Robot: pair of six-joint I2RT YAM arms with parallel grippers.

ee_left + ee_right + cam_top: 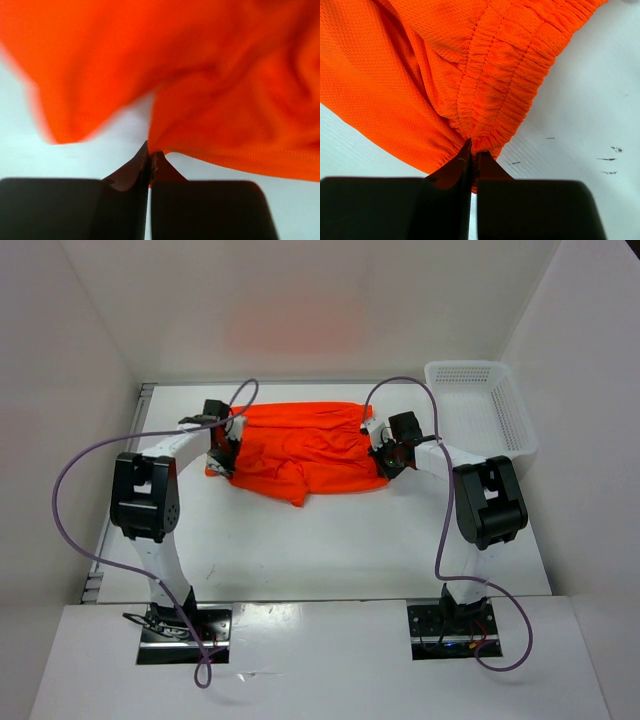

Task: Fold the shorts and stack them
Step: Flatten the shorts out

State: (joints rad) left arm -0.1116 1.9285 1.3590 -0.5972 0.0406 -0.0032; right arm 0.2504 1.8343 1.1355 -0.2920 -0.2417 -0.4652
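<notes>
Left gripper (150, 154): in the left wrist view the jaws are seen pressed together, with a thin edge of the orange shorts (225, 90) pinched at the tips. The cloth above the tips is blurred, so the gripped part of the garment cannot be told from this view. The finger bodies are cut off by the bottom of the view.

Right gripper (472, 150): the jaws are pressed together, with the gathered waistband (505, 80) pinched right at the tips. The mesh weave is sharp here. The rest of the shorts is cut off by the top and left edges. A few small dark marks (610, 160) are seen on the white table (330, 540) to the right of the cloth.

In the top view the shorts are laid flat across the far middle of the table, stretched between the 2 grippers, 1 at each end. Both sets of fingertips are hidden under the wrist housings there, so the grip is confirmed only by the wrist views. 1 lobe of cloth juts toward the near edge.

A white perforated basket (480, 405) is set at the far right corner, just beyond the right arm and apart from the shorts. 2 purple cables (70, 490) are looped over the arms.
</notes>
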